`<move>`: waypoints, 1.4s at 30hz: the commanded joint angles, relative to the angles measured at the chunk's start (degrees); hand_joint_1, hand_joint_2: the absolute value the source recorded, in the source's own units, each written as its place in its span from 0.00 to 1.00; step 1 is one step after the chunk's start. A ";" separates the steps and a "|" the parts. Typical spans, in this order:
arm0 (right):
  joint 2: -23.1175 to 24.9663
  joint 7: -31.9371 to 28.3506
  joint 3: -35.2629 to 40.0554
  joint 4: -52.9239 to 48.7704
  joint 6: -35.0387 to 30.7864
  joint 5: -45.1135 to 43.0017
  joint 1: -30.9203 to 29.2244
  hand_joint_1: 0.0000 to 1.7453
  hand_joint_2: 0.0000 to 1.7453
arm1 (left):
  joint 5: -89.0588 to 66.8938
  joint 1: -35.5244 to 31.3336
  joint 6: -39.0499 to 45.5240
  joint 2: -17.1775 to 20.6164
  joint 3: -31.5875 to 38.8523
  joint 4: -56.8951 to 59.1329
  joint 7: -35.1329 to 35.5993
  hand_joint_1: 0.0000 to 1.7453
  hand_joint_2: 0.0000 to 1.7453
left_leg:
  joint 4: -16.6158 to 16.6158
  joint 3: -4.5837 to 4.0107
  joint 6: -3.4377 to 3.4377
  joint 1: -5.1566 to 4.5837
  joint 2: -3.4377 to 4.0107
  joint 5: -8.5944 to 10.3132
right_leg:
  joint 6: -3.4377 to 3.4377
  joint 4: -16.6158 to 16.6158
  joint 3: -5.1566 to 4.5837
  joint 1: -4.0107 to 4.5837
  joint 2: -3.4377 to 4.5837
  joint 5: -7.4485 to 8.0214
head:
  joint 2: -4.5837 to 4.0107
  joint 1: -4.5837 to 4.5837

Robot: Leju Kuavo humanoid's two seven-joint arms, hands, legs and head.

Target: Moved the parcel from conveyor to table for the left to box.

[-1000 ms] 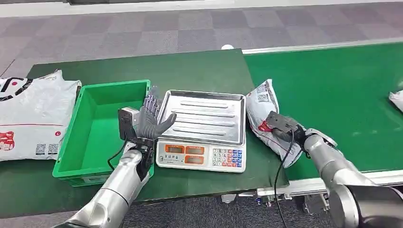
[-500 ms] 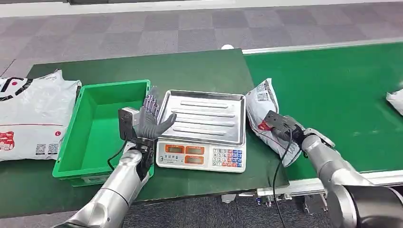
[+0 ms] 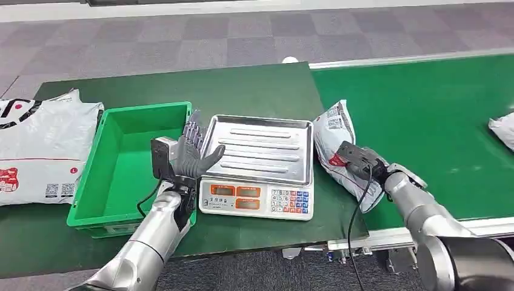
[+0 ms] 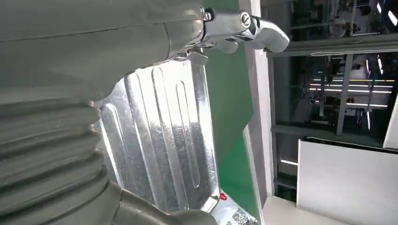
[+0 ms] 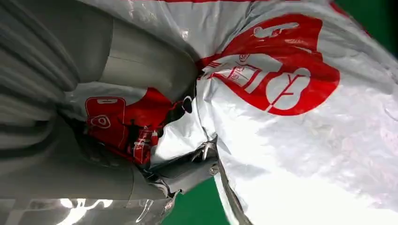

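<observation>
The parcel [image 3: 335, 134] is a white plastic bag with red print. It sits across the seam between the green conveyor [image 3: 424, 109] and the dark green table [image 3: 254, 91], right beside the scale. My right hand [image 3: 371, 168] grips its near end. In the right wrist view the thumb [image 5: 141, 61] and fingers press into the crumpled parcel [image 5: 291, 93]. My left hand [image 3: 193, 151] stands upright and open, holding nothing, between the green box [image 3: 145, 110] and the scale. In the left wrist view, the left hand [image 4: 70, 93] is over the scale's metal tray [image 4: 164, 140].
An electronic scale [image 3: 257, 200] with a steel tray [image 3: 260, 148] stands mid-table. Large white bags [image 3: 36, 145] lie at the table's left end. Another white parcel [image 3: 502, 128] rides the conveyor at the far right. A black cable hangs from my right wrist.
My right hand and the parcel have shifted slightly left toward the scale. The far-right parcel has drifted left along the belt. The left hand has not moved.
</observation>
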 commanded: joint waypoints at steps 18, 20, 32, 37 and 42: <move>0.15 -10.00 -0.53 -50.84 -38.48 -26.71 25.19 1.00 1.00 | -0.47 -1.78 1.79 -1.01 0.59 2.55 0.17 0.00 1.00 | 0.00 -0.21 0.17 -0.10 -0.89 0.03 | 0.21 -0.04 0.08 -0.04 -0.81 -0.24 | -0.02 0.00; 0.62 -10.10 -0.44 -50.71 -38.59 -26.83 25.20 1.00 1.00 | -0.54 -1.97 1.85 -1.14 0.34 2.95 0.17 0.00 1.00 | -0.01 -0.19 0.17 -0.11 -0.89 0.04 | 0.22 -0.06 0.08 -0.04 -0.81 -0.24 | -0.02 0.00; 3.10 -11.59 3.40 -36.93 -30.31 -31.99 13.11 1.00 1.00 | 0.51 -3.11 2.35 -1.65 -0.20 4.14 0.17 0.00 1.00 | 0.02 -0.17 0.19 -0.16 -0.62 0.01 | 0.23 -0.06 0.06 -0.03 -0.55 -0.17 | 0.00 0.00; 6.04 -11.78 7.62 -28.65 -25.71 -33.40 7.06 1.00 1.00 | 0.18 -2.98 2.74 -1.91 -0.70 3.96 0.17 0.00 1.00 | -0.01 -0.11 0.24 -0.18 -0.50 0.02 | 0.23 -0.07 0.08 -0.05 -0.40 -0.16 | 0.00 0.00; 10.12 -13.89 13.34 -20.47 -25.25 -33.30 2.33 1.00 1.00 | -0.38 -2.94 3.91 -2.17 -1.72 3.68 0.17 0.00 1.00 | 0.00 -0.15 0.21 -0.18 -0.53 0.04 | 0.21 -0.03 0.03 -0.05 -0.43 -0.16 | 0.00 0.00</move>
